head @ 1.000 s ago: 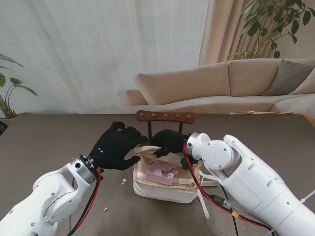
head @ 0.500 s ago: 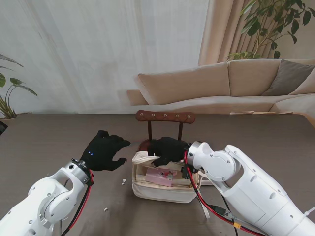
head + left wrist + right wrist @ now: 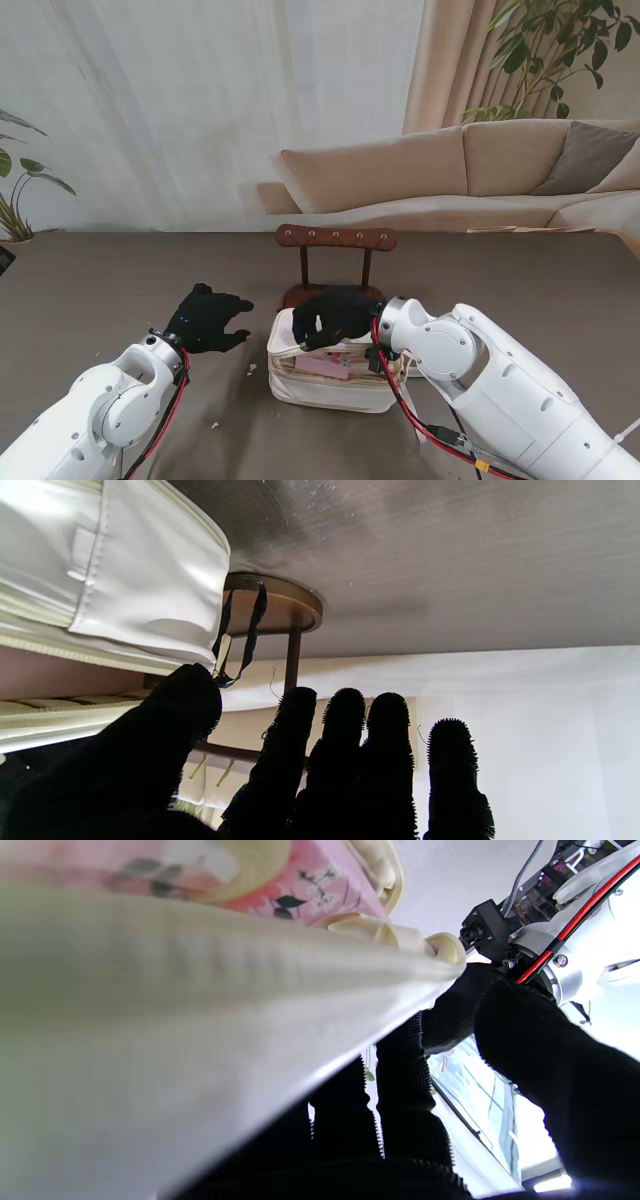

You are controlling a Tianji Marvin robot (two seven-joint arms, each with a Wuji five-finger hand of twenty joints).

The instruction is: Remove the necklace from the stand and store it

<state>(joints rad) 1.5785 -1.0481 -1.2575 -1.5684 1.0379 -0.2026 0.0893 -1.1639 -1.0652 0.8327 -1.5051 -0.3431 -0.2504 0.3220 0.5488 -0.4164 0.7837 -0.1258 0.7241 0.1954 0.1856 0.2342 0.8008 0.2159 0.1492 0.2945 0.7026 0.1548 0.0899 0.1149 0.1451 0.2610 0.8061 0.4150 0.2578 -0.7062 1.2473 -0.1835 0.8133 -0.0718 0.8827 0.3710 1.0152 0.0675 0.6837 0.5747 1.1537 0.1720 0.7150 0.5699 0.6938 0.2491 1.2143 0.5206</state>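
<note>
1. Our left hand (image 3: 207, 318) hangs over the counter (image 3: 90, 290) with its fingers (image 3: 345, 715) spread wide, holding nothing.
2. The white bag (image 3: 330, 378) sits just beside it, on its right.
3. Our right hand (image 3: 335, 315) rests on the bag's open top, fingers bent over the cloth edge. We cannot tell if it holds anything.
4. The wooden stand (image 3: 336, 238) is just past that hand.
5. We cannot see the necklace.
</note>
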